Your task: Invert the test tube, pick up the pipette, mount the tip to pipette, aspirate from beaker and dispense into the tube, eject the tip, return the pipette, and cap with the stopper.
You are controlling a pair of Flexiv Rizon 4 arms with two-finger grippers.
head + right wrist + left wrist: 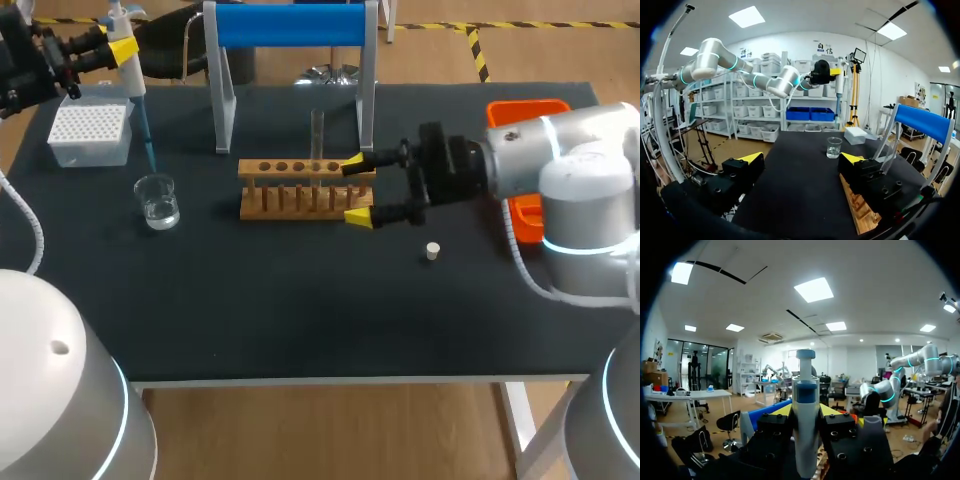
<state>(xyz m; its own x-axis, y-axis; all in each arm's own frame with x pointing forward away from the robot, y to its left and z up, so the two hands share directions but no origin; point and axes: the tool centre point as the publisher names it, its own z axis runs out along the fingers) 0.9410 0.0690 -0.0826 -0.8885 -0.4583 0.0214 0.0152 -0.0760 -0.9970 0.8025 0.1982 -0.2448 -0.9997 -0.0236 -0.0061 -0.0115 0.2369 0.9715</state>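
Over at the far left of the black table [300, 310], the left gripper [120, 48] is clamped around the body of the pipette [130, 82]. In the left wrist view, the pipette stands upright, squeezed between the two yellow-tipped fingers. Its blue tip [147, 140] slants down to the mouth of the glass beaker [158, 201], which holds a little clear liquid; I cannot tell whether the point dips inside. A white tip box [90, 134] sits just beyond the beaker, to the left. In the middle, a wooden test tube rack [300, 188] lies crosswise, with one clear test tube [317, 138] standing upright in a hole toward its right end. The right gripper [355, 190] reaches in from the right with its fingers spread wide, one at the far side and one at the near side of the rack's right end, gripping nothing. The small pale stopper [432, 251] rests alone on the table, nearer and to the right of the rack. A blue-topped stand [290, 25] rises behind the rack, and an orange tray [527, 110] sits at the far right.
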